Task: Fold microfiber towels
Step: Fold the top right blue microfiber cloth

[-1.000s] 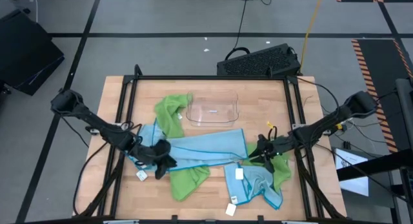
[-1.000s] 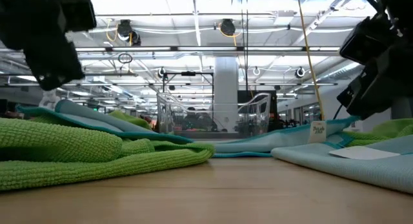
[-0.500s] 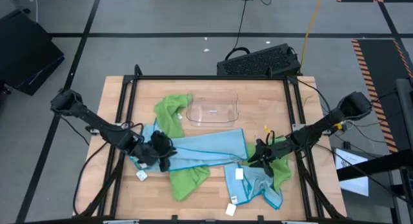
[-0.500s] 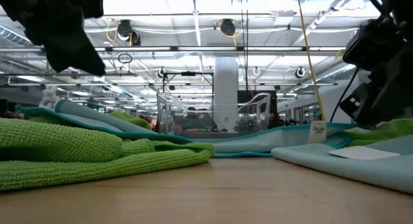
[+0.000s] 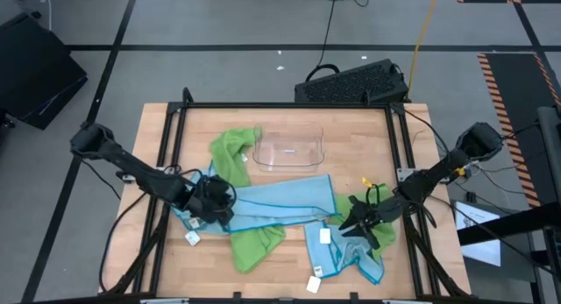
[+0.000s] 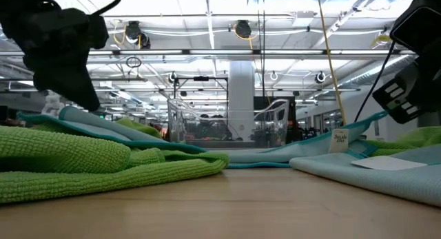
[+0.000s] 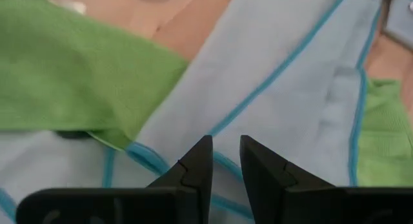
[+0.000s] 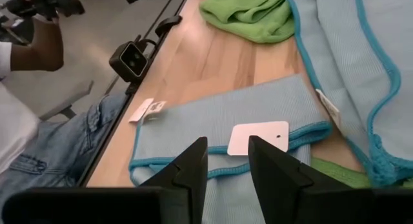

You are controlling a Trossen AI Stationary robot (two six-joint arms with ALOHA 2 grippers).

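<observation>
Several microfiber towels lie spread and overlapping on the wooden table. A long light blue towel [image 5: 280, 203] runs across the middle, and a lime green one [image 5: 232, 151] lies beyond its left end. Another green towel [image 5: 256, 243] lies near the front. At the near right, a light blue towel [image 5: 351, 251] with a white tag [image 8: 258, 139] lies partly over a green one [image 5: 383, 227]. My left gripper [image 5: 221, 213] hangs tipped down over the long towel's left end [image 7: 271, 88], narrowly open and empty. My right gripper [image 5: 351, 225] hovers narrowly open above the tagged towel [image 8: 213, 121].
A clear plastic tray [image 5: 289, 151] stands at the far middle of the table. A black frame [image 5: 166, 155] runs around the table's edges, with a small camera [image 8: 132, 56] on the near edge. A person in jeans [image 8: 45, 153] sits beyond that edge.
My left gripper has tipped steeply downward over the left end of the long blue towel, moving a short way. My right gripper has swung toward the table's near edge, over the tagged blue towel. The towels have not moved.
</observation>
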